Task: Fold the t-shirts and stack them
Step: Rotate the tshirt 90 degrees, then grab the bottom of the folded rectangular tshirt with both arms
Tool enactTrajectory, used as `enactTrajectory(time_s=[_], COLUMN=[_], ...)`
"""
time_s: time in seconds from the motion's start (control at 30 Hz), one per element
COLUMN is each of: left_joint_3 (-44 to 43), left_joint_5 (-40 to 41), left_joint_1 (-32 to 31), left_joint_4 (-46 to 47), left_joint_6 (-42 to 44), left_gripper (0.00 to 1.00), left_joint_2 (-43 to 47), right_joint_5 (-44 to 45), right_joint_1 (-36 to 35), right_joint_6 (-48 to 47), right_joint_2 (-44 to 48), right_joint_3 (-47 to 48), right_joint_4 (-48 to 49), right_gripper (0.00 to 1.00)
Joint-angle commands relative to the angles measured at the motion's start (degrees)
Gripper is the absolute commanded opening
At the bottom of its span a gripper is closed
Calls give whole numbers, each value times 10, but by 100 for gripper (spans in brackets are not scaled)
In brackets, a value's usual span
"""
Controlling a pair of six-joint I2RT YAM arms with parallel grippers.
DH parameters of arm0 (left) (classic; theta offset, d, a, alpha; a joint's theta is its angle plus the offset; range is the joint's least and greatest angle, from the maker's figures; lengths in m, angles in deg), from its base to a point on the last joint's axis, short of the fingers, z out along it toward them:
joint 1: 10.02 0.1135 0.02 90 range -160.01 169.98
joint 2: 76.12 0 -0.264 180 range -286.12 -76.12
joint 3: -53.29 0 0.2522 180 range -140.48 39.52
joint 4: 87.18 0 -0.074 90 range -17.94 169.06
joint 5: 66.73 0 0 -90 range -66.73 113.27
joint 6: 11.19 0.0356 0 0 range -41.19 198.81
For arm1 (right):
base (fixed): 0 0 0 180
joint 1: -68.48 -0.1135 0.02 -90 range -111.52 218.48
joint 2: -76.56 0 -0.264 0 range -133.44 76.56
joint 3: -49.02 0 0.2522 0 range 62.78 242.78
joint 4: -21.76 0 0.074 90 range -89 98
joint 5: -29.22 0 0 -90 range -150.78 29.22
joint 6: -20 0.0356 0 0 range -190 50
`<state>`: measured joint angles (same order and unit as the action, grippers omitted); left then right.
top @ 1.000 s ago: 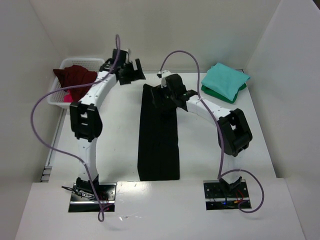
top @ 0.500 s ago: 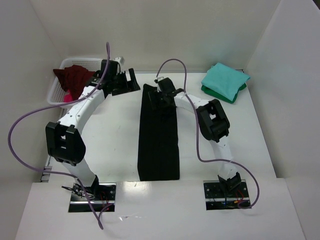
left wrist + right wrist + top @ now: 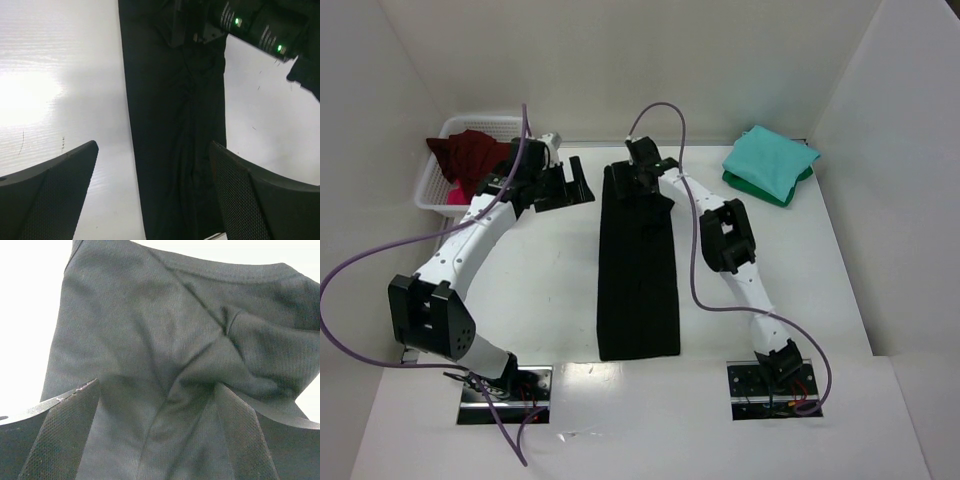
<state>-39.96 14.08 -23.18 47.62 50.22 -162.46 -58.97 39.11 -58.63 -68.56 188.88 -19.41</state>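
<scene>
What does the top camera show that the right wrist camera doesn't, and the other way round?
Only the top view: the whole black t-shirt lying as a long folded strip, the folded teal t-shirt at the far right, the white basket holding a maroon t-shirt, and the left gripper beside the strip. Only the right wrist view: cloth puckered into creases between the open fingers of the right gripper, plus a seam line. Both: the black t-shirt, with the right gripper at its far end.
</scene>
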Motion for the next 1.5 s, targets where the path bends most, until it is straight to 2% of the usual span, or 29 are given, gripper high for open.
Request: enactTrajectory(time_s=[0.0,0.07,0.23,0.57,0.7,0.8,0.93,1.0,1.07,1.1,1.17,1.2,1.27,1.47], left_joint_3=[-7,-11,-18,-11,7,22,49,72,89,106,128,154,205,262], left_joint_5=[-9,-9,-9,-27,-29,-48,-107,-148,-162,-171,-185,-189,-189,-192], left_joint_1=[2,2,2,2,2,2,2,-4,-13,-20,-22,-24,-28,-54], left_joint_4=[-24,-34,-45,-54,-43,-23,-1,8,9,9,15,16,20,-1], left_joint_6=[13,13,18,28,28,34,40,44,44,40,36,28,10,-17], left_gripper=[99,99,99,99,99,99,99,99,99,99,99,99,99,99], left_joint_2=[4,-1,-8,-27,-8,10,31,42,50,57,71,81,101,122], right_joint_5=[8,-2,-6,36,33,19,-25,-23,7,20,39,41,25,-52], right_joint_1=[5,16,39,67,67,67,65,60,47,46,48,51,59,60], right_joint_6=[-1,3,10,-4,-5,-5,-5,0,15,34,81,109,150,242], right_joint_2=[-73,-99,-140,-161,-125,-52,75,174,255,328,438,497,564,711], right_joint_3=[114,172,244,319,335,321,226,124,-47,-156,-253,-338,-463,-679], right_joint_4=[-91,-115,-129,-99,-117,-119,-83,-65,1,51,86,102,82,51], right_gripper=[100,100,100,100,100,100,100,100,100,100,100,100,100,97])
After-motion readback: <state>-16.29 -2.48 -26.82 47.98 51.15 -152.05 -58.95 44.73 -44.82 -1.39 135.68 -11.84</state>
